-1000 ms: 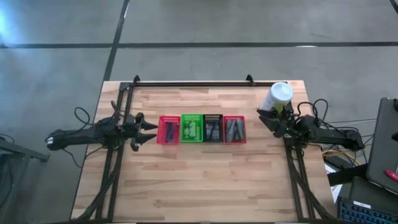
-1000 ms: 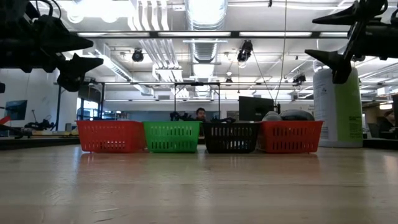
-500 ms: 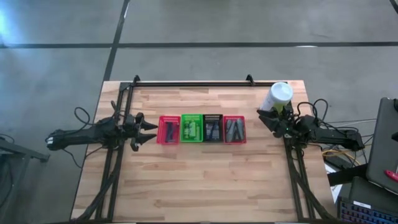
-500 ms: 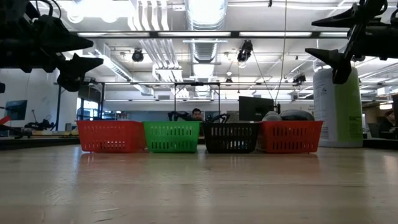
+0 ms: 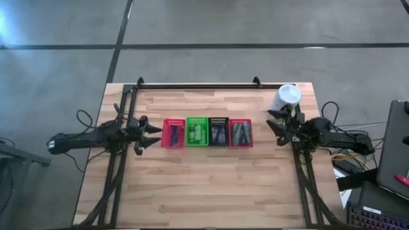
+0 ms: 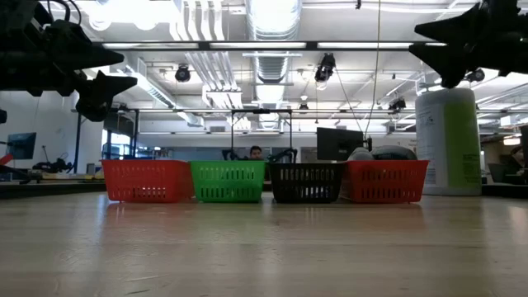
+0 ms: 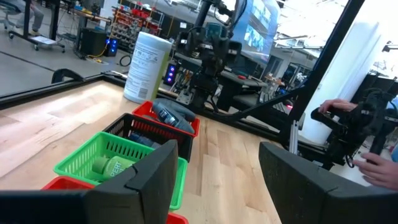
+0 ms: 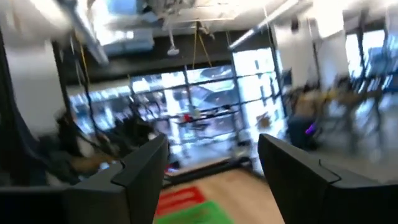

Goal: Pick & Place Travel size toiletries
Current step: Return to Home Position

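Four mesh baskets stand side by side in a row on the bench (image 5: 211,191): a red basket (image 6: 147,181), a green basket (image 6: 228,182), a black basket (image 6: 306,183) and a second red basket (image 6: 384,181). Every one of the travel size toiletries that I can make out lies inside them. Dark tubes (image 5: 173,133) sit in the first red one, green bottles (image 5: 197,132) in the green one, and grey oval bottles (image 7: 169,116) are heaped above the rim of the second red one. What the black one holds is too small to tell.

These pieces are probably light and slick. The green bottles likely give under pressure, so a hold across the middle suits them. The rounded bottles may roll or squirt out of a pinch and are best taken across the narrow sides. The tubes look stiffer and should be taken mid-length.

The left gripper (image 5: 156,135) hovers above the bench just beside the outer end of the first red basket, its fingers (image 7: 152,179) spread wide with nothing between them. The right gripper (image 5: 273,122) hangs near the white-and-green canister (image 5: 285,98), apart from the second red basket. Its fingers (image 8: 138,173) are likewise wide apart and empty. The sorting looks finished.
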Robot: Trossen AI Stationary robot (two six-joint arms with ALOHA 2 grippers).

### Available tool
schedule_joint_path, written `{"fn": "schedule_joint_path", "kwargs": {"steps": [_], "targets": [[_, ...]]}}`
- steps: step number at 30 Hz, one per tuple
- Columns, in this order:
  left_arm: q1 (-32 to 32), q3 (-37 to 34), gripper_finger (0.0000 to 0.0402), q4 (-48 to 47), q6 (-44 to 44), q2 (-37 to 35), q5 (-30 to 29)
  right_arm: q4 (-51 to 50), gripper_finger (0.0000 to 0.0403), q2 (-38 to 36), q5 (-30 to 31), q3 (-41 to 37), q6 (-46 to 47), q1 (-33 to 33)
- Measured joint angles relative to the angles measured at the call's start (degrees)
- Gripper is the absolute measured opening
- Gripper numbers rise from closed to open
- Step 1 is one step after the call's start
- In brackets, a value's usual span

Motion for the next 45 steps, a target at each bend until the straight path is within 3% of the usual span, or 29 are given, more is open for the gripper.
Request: {"fn": "schedule_joint_path", "kwargs": {"steps": [3, 8, 11, 18, 26, 35, 45], "targets": [[0.0, 0.0, 0.0232, 0.0, 0.0, 0.0, 0.0, 1.23, 0.0241, 0.03, -4.06, 0.0, -10.66, 0.0], [0.0, 0.0, 0.0232, 0.0, 0.0, 0.0, 0.0, 0.24, 0.0234, 0.0, -25.81, 0.0, -16.41, -0.04], [0.0, 0.0, 0.0231, 0.0, 0.0, 0.0, 0.0, -3.11, 0.0231, 0.0, -33.16, 0.02, -16.9, 0.0], [0.0, 0.0, 0.0232, 0.0, 0.0, 0.0, 0.0, -12.87, 0.0244, 0.07, -30.83, 0.0, -8.16, -0.11], [0.0, 0.0, 0.0231, 0.0, 0.0, 0.0, 0.0, -12.8, 0.0272, 0.38, -31.11, 0.02, -10.0, -0.09], [0.0, 0.0, 0.0232, 0.0, 0.0, 0.0, 0.02, -12.8, 0.0302, 1.29, -31.24, 0.02, -0.27, -0.09], [0.0, 0.0, 0.0232, 0.0, 0.0, 0.0, 0.02, -12.79, 0.0335, 1.22, -31.22, 0.0, 0.14, -0.09]]}}
